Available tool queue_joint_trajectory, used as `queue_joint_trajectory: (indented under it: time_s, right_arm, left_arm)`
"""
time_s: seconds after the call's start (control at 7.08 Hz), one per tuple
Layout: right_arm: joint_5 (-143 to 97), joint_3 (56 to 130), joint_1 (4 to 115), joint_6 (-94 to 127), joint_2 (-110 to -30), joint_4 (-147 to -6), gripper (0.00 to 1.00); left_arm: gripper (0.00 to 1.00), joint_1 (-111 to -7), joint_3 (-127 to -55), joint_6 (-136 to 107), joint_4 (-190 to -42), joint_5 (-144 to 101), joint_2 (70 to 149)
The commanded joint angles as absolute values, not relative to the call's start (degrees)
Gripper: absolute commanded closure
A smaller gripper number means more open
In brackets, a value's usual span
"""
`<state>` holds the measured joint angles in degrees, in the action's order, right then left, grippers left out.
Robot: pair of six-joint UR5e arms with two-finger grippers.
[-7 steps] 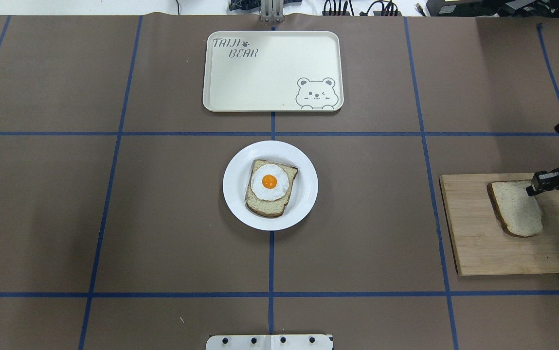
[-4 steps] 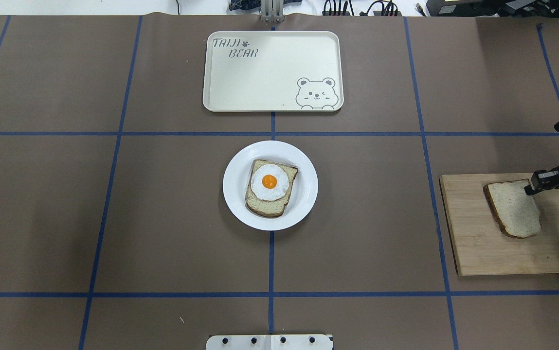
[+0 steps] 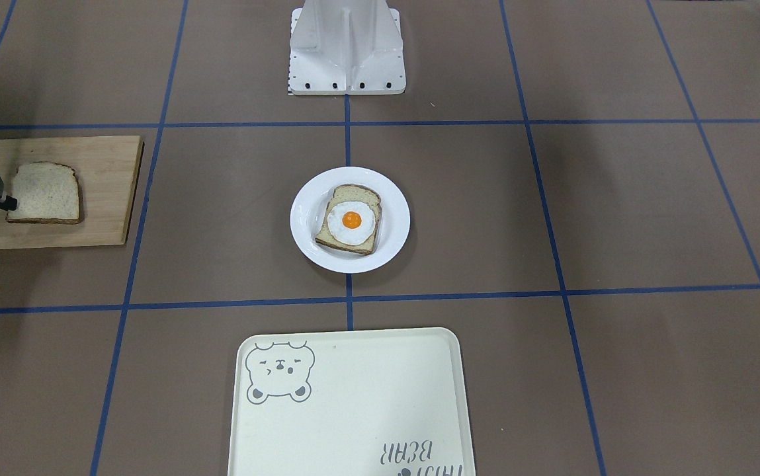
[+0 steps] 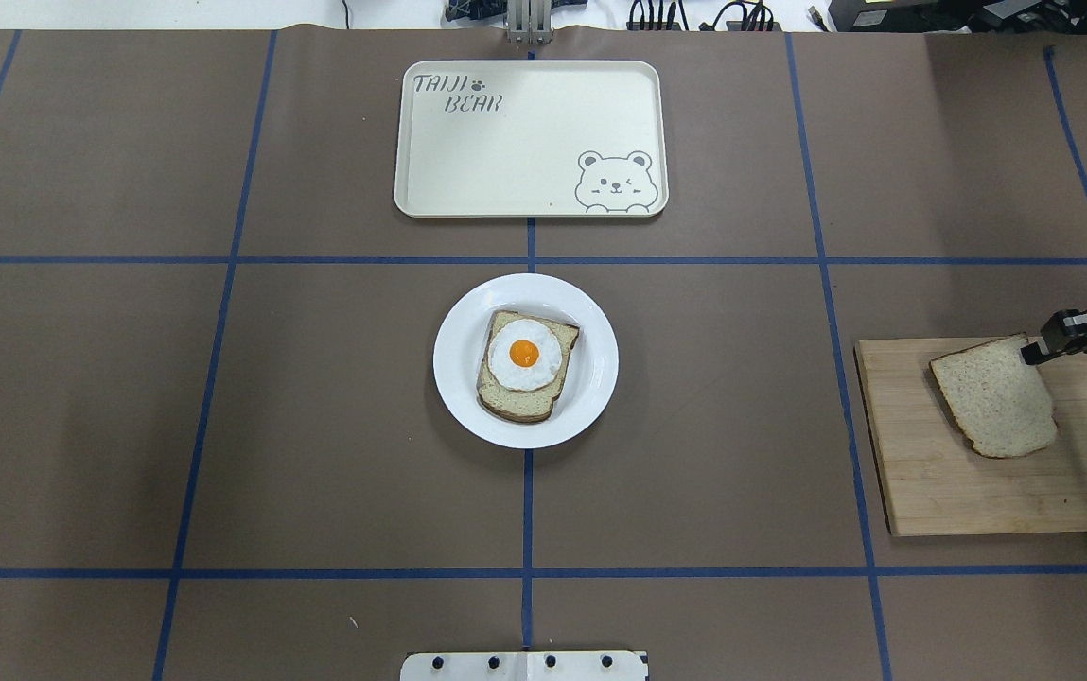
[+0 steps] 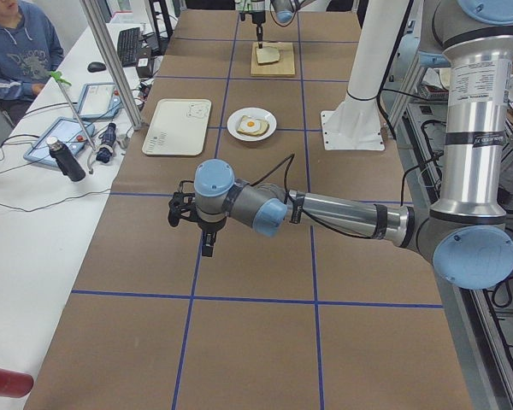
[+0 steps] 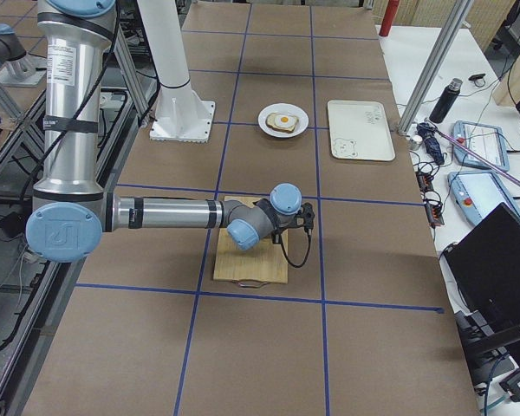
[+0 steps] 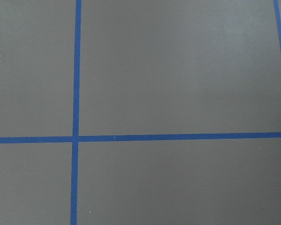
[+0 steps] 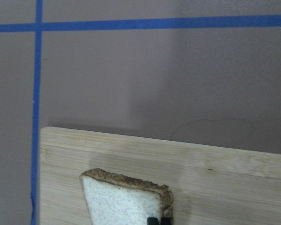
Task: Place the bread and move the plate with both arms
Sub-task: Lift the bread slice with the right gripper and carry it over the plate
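Note:
The plain bread [image 4: 992, 397] hangs a little above the wooden board [image 4: 931, 482] at the right. My right gripper [image 4: 1035, 352] is shut on its far right corner. In the right wrist view the bread [image 8: 124, 201] casts a shadow on the board [image 8: 225, 164]. In the front view the bread [image 3: 44, 193] and right gripper [image 3: 4, 198] are at the left edge. The white plate [image 4: 590, 312] sits mid-table and carries an egg-topped slice [image 4: 524, 364]. My left gripper [image 5: 207, 243] hovers over bare table far left; I cannot tell whether it is open or shut.
The cream bear tray [image 4: 524, 142] lies beyond the plate, at the far middle. The white stand base [image 3: 346, 46] is at the robot's edge. Blue tape lines grid the brown table. The left wrist view shows only table and tape.
My right gripper has risen and drawn back slightly with the bread. The slice has lifted off the board and shifted a little left. The plate has not moved.

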<state>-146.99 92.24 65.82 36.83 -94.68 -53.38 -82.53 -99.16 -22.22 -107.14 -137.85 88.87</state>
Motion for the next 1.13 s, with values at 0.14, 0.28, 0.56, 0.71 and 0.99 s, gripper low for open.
queue_joint_trajectory:
  time_s: [0.14, 0.28, 0.56, 0.71, 0.99]
  right_arm:
    - [-155.73, 92.46, 67.32, 46.15, -85.48, -54.14, 1.00]
    - [-155.83, 92.37, 66.98, 53.63, -81.17, -53.97, 1.00]
    - [-155.13, 92.73, 62.25, 69.09, -72.99, -53.44, 1.00]
    - [-151.39, 92.81, 57.53, 74.82, -69.30, -53.44, 1.00]
    - [-140.76, 92.81, 47.16, 88.09, -61.91, -53.35, 1.00]
  left_arm:
    - [0.02, -82.44, -99.23, -22.15, -107.14, -137.90, 88.95]
    - [0.02, -82.44, -99.14, -22.15, -107.14, -137.90, 88.95]
    - [0.02, -82.44, -99.14, -22.15, -107.14, -137.90, 88.95]
    - [0.02, -82.44, -99.14, -22.15, -107.14, -137.90, 88.95]
    - [0.02, -82.53, -99.05, -22.15, -107.14, -137.99, 88.86]
